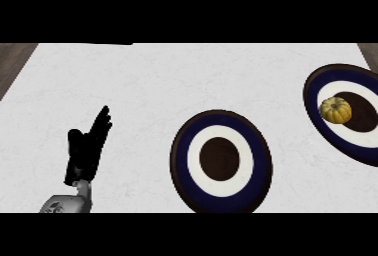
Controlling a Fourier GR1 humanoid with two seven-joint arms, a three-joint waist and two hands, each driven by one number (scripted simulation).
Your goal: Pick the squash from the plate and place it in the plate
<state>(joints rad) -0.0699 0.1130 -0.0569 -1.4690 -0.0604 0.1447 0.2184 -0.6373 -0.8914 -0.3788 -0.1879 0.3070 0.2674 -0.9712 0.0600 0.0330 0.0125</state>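
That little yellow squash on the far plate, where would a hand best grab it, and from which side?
Probably from above, fingers and thumb closing round the widest part of the squash. It is small and round, so no handle offers itself, and it sits on the right plate, which makes a low approach from the side awkward. Only the left hand shows, open, at the lower left.

Tabletop (148, 80): pale stone look, faintly mottled, matt. Dark wood grain seen at upper corners. Both plates, centre (221, 115) and right edge (319, 82): smooth glazed look. Squash (336, 109): ribbed yellow skin, slight sheen. Robot hand (85, 150), lower left: matt black; forearm (65, 204) smooth grey.
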